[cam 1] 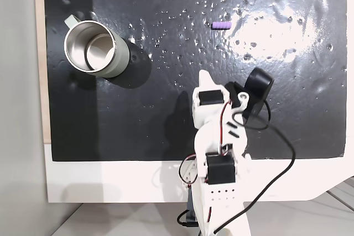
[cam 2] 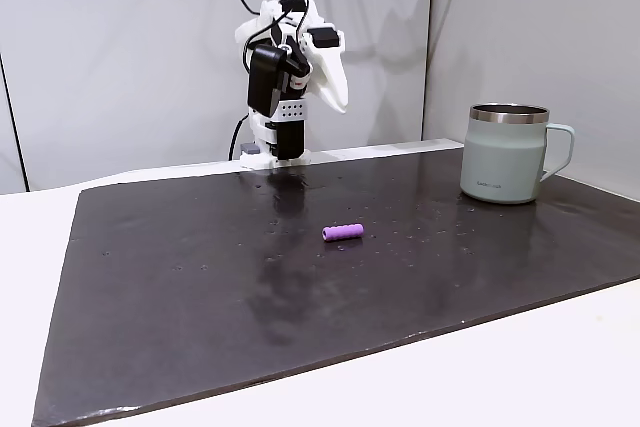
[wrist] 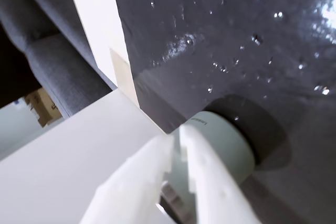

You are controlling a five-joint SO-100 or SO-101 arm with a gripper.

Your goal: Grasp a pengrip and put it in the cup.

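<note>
Pengrip: lies on its side on the black mat, at one o'clock in the top-down fixed view. Cup: upright, ten o'clock, well apart from it. Gripper: fingers nearly together, clenched, grasping nothing, raised above the mat.

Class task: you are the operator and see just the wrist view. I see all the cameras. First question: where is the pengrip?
Observer: The pengrip lies alone on the black mat, far from the arm, in a fixed view.
Operator: Is the cup upright?
Observer: Yes, the cup stands upright, handle pointing away from the arm.
Operator: Anything inside it?
Observer: No, the steel inside looks bare in a fixed view from above.
Operator: Are the jaws holding anything?
Observer: No; the gripper is shut and raised above the mat.
</note>
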